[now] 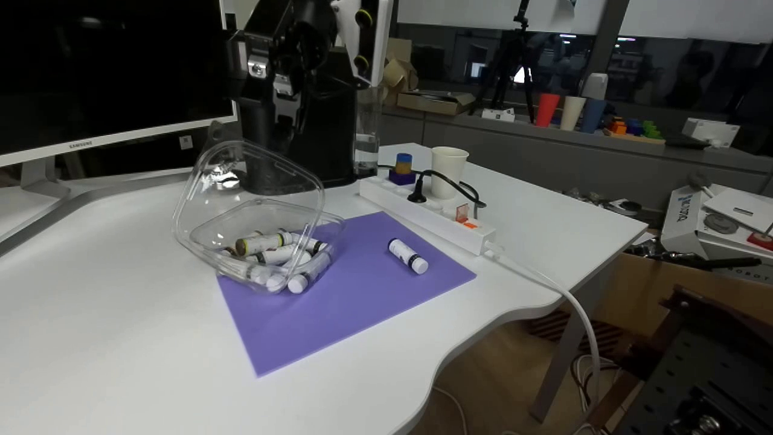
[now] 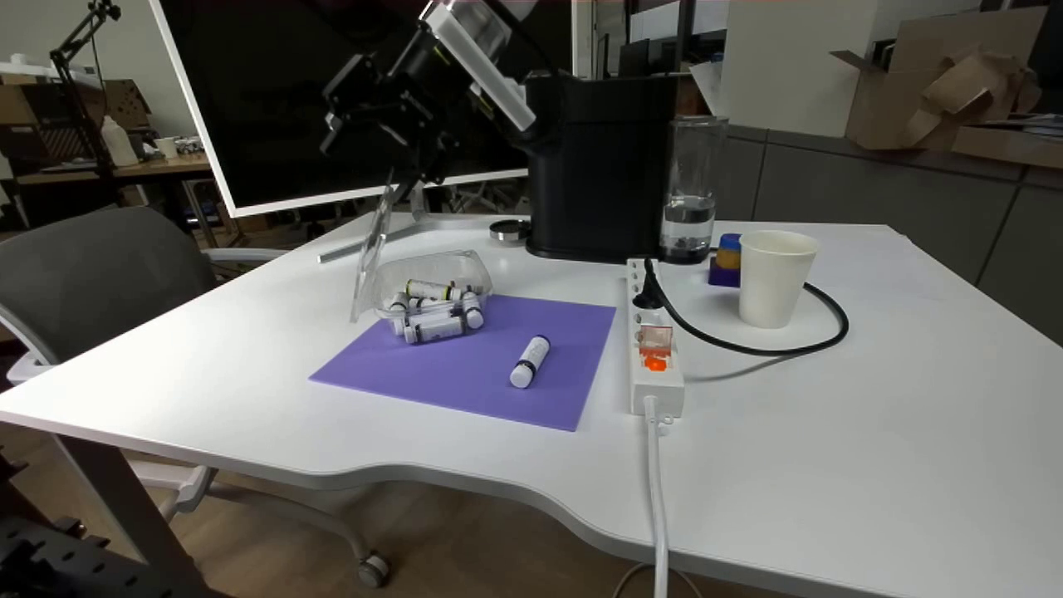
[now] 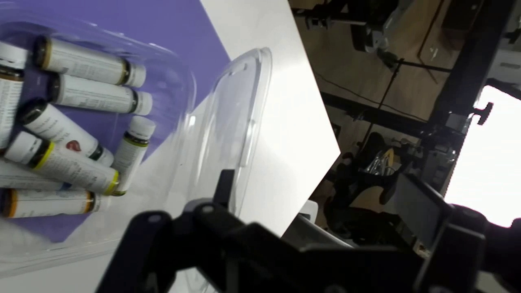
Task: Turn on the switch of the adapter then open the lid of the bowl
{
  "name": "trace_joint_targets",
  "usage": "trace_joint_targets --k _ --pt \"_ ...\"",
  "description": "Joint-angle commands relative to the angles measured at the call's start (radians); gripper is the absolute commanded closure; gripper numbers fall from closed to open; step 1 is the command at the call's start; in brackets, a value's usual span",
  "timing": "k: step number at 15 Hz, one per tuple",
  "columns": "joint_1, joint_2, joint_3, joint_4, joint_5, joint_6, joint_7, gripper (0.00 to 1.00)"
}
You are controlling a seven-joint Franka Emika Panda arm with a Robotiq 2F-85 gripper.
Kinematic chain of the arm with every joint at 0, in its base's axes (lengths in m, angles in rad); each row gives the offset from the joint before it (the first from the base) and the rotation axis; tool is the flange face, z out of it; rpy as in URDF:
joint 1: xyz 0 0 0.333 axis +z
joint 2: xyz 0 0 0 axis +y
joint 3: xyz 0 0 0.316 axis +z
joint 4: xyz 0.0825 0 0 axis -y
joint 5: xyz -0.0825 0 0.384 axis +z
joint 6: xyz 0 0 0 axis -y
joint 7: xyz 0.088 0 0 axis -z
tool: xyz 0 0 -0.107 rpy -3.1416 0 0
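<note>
Beneath the gripper (image 3: 315, 183), white table (image 2: 747, 465). Behind the gripper in an exterior view, dark monitor (image 2: 266, 108). Behind it, again in an exterior view, tall black box (image 1: 332, 139). Below the gripper and reaching away from it, purple mat (image 1: 356, 296), flat on the table. Gripper: fingers (image 3: 224, 187) spread wide apart. Just below it, clear plastic lid (image 3: 234, 118), steeply tilted at the side of the bowl (image 2: 453, 266); upper edge close to one finger, touching or not cannot be told. Bowl, clear plastic, also below the gripper, resting partly on the mat. Well apart from the gripper, past the mat: white power strip (image 1: 423, 219), white cable (image 2: 654, 482) leading over the table edge. Paper cup (image 2: 772, 278) upright near the strip, on the side away from the gripper. Bottles (image 3: 93, 95) heaped in the bowl below the gripper; single bottle (image 2: 531, 361) lying on the mat, between bowl and strip. On the strip, well away from the gripper: reddish cover (image 2: 655, 339), tipped up, and beside it the orange switch (image 2: 656, 364); on or off cannot be read.
</note>
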Motion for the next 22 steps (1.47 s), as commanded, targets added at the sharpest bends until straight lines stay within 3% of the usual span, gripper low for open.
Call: trace_joint_targets --k 1,5,8,13,22 --pt "0.030 -0.018 -0.010 -0.015 0.015 -0.105 -0.047 0.00" --pt "0.072 0.008 -0.010 -0.009 0.008 -0.174 -0.065 0.00" --pt "0.104 -0.012 -0.019 -0.034 -0.009 -0.126 -0.068 0.00" --pt "0.150 -0.072 -0.049 -0.128 -0.105 0.161 -0.040 0.00" --pt "0.169 -0.202 -0.082 -0.341 -0.310 0.677 0.075 0.00"
